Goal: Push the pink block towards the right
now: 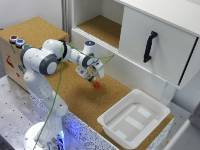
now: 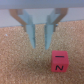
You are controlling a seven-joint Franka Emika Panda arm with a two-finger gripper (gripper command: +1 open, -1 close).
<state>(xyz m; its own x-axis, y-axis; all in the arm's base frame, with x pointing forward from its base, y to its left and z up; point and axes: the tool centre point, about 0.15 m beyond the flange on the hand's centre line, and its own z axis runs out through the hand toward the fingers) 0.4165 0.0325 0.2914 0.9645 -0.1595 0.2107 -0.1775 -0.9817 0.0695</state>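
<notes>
Tool (image 2: pixel 40 43) hovers beside upright pink block (image 2: pixel 59 61).

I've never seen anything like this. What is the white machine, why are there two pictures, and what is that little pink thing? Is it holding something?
The white machine is a robot arm with joints, standing on a base at the edge of a cork-covered table. At its end is a gripper, a two-fingered hand.

The larger picture comes from a camera set off the arm that looks down on the whole scene. The small one comes from a camera on the arm's wrist, looking past its two pale fingers at the cork.

The little thing is the pink block, a small cube lying on the cork just by the gripper; up close it shows dark markings. The fingers stand apart with nothing between them, so nothing is held.

Also there: a white plastic tray, a white cabinet with a black handle, and round buttons on a wooden box.
</notes>
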